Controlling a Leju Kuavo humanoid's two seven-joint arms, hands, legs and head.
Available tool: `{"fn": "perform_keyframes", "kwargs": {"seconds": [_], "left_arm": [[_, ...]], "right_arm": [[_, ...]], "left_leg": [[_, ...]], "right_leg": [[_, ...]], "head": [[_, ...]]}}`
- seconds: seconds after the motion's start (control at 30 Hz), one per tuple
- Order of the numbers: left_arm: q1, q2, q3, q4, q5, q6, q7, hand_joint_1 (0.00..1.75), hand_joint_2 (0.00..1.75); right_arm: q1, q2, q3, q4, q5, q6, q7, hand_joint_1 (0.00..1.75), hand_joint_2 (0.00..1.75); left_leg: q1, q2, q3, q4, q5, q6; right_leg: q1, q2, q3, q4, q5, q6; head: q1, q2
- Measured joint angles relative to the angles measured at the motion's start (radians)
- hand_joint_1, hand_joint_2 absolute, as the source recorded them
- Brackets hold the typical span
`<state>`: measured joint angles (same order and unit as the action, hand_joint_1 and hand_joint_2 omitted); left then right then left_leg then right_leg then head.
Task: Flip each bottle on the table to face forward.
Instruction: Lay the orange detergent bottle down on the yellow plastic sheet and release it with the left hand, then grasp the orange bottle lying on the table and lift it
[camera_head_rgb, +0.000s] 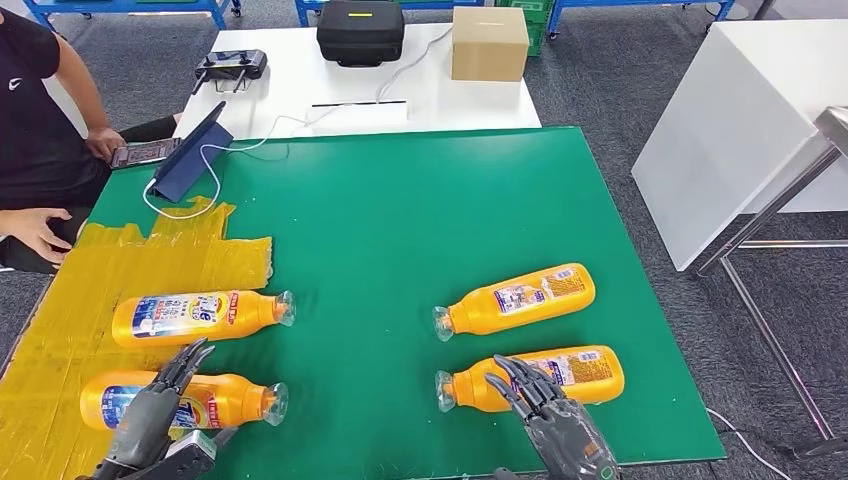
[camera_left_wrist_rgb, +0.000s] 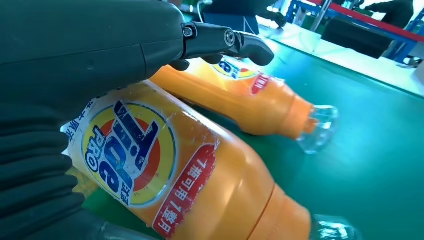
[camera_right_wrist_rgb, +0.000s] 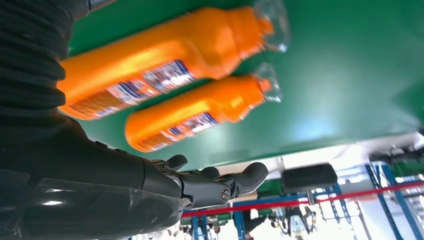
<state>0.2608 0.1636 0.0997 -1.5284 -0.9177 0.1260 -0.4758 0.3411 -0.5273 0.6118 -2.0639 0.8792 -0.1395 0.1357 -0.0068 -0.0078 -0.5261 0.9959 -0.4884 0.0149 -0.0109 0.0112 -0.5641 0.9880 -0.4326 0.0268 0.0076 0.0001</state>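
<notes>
Four orange bottles lie flat on the green mat. Near-left bottle (camera_head_rgb: 180, 400) sits right under my left hand (camera_head_rgb: 150, 420); its fingers (camera_head_rgb: 185, 360) are spread wide over the body, holding nothing, reaching toward the far-left bottle (camera_head_rgb: 195, 316). Near-right bottle (camera_head_rgb: 540, 378) lies under my right hand (camera_head_rgb: 555, 425); its fingers (camera_head_rgb: 520, 375) are also spread, resting on or just above it, I cannot tell which. Far-right bottle (camera_head_rgb: 520, 297) lies beyond those fingertips.

The left pair shows front logos, the right pair fine-print back labels, so I judge the right ones need flipping. To do it well: wrap the mid-body, not the neck, and roll about the long axis.

The bottles are glossy, flattened plastic with slick labels and clear caps (camera_head_rgb: 275, 403), so likely slippery. The mat looks smooth, and crinkled yellow tape (camera_head_rgb: 60, 300) lies beside the left fingers.
</notes>
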Motion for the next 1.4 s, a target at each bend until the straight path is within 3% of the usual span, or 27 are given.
{"fn": "perform_keyframes", "kwargs": {"seconds": [0.13, 0.3, 0.5, 0.63, 0.9, 1.07, 1.23, 1.4], "left_arm": [[-0.003, -0.064, 0.042, -0.035, 0.140, -0.094, -0.016, 0.00, 0.00], [-0.033, -0.154, 0.088, -0.111, 0.312, -0.177, 0.049, 0.00, 0.00], [-0.055, -0.223, 0.158, -0.185, 0.642, -0.315, 0.099, 0.00, 0.00], [-0.056, -0.256, 0.208, -0.223, 0.762, -0.385, 0.106, 0.00, 0.00], [-0.053, -0.286, 0.227, -0.282, 0.780, -0.404, 0.102, 0.00, 0.00], [-0.060, -0.289, 0.219, -0.289, 0.773, -0.394, 0.095, 0.00, 0.00], [-0.078, -0.288, 0.194, -0.290, 0.773, -0.389, 0.097, 0.00, 0.00], [-0.096, -0.288, 0.179, -0.291, 0.777, -0.387, 0.115, 0.00, 0.00]], "right_arm": [[0.036, -0.067, 0.021, -0.009, 0.009, -0.082, 0.127, 0.00, 1.75], [0.056, -0.154, 0.062, -0.012, 0.013, -0.165, 0.284, 0.00, 1.75], [0.088, -0.214, 0.049, -0.007, -0.004, -0.190, 0.344, 0.00, 1.75], [0.129, -0.213, -0.040, 0.011, -0.022, -0.180, 0.311, 0.00, 1.75], [0.149, -0.115, -0.277, 0.078, -0.048, -0.021, 0.163, 0.00, 1.75], [0.112, -0.013, -0.378, 0.139, -0.013, 0.107, 0.079, 0.00, 1.75], [0.037, 0.084, -0.413, 0.217, 0.031, 0.171, 0.035, 0.00, 1.75], [-0.017, 0.141, -0.409, 0.262, 0.057, 0.211, 0.031, 0.00, 1.75]], "left_leg": [[0.000, -0.001, 0.001, 0.000, 0.001, 0.000], [0.000, 0.000, 0.000, 0.000, 0.000, 0.000], [0.000, 0.000, 0.000, 0.000, 0.000, 0.000], [0.000, 0.000, -0.001, 0.000, 0.000, 0.000], [0.000, 0.000, 0.000, 0.000, 0.000, 0.000], [0.000, 0.000, 0.000, 0.000, 0.000, 0.000], [0.000, 0.002, 0.001, 0.000, 0.001, 0.000], [0.000, 0.002, 0.001, 0.000, 0.001, 0.000]], "right_leg": [[0.000, 0.000, 0.000, 0.000, 0.000, 0.000], [0.000, 0.000, 0.000, 0.000, 0.000, 0.000], [0.000, 0.000, 0.000, 0.000, 0.000, 0.000], [0.000, 0.000, -0.001, 0.000, 0.000, 0.000], [0.000, 0.000, -0.001, 0.000, 0.000, 0.000], [0.001, 0.000, -0.001, 0.000, 0.000, 0.000], [0.001, 0.000, -0.001, 0.000, 0.000, 0.000], [0.001, 0.000, -0.001, 0.000, 0.000, 0.000]], "head": [[0.000, 0.000], [0.000, 0.000], [0.000, 0.000], [0.000, 0.000], [0.000, 0.000], [0.000, 0.000], [0.000, 0.000], [0.000, 0.000]]}}
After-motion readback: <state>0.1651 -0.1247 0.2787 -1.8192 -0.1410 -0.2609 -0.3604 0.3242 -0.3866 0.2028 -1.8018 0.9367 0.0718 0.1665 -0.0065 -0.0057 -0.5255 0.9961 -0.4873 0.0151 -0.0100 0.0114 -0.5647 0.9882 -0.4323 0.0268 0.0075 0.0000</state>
